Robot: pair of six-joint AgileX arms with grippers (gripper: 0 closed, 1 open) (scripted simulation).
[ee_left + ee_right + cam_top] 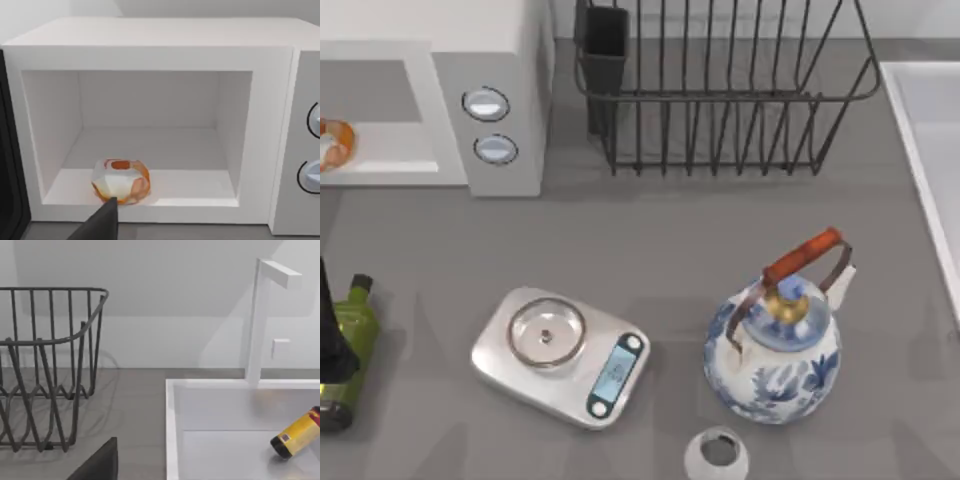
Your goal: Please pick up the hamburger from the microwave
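The left pincer [102, 222] hangs just before the open microwave [150, 55]; I cannot tell its spread. The hamburger [120, 180] lies at the cavity floor's near edge, left of middle, with bare floor to its right and behind. On the counter [680, 230] stand a scale [560, 357] and a kettle [775, 350].

The small orange-brown, white-patched hamburger [120, 180] sits at the front of the cavity floor; the large white boxy microwave [490, 60], door open, stands at the table's ten o'clock.

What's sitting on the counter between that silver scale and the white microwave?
Nothing: in the top view, the grey counter between the scale and the microwave is bare.
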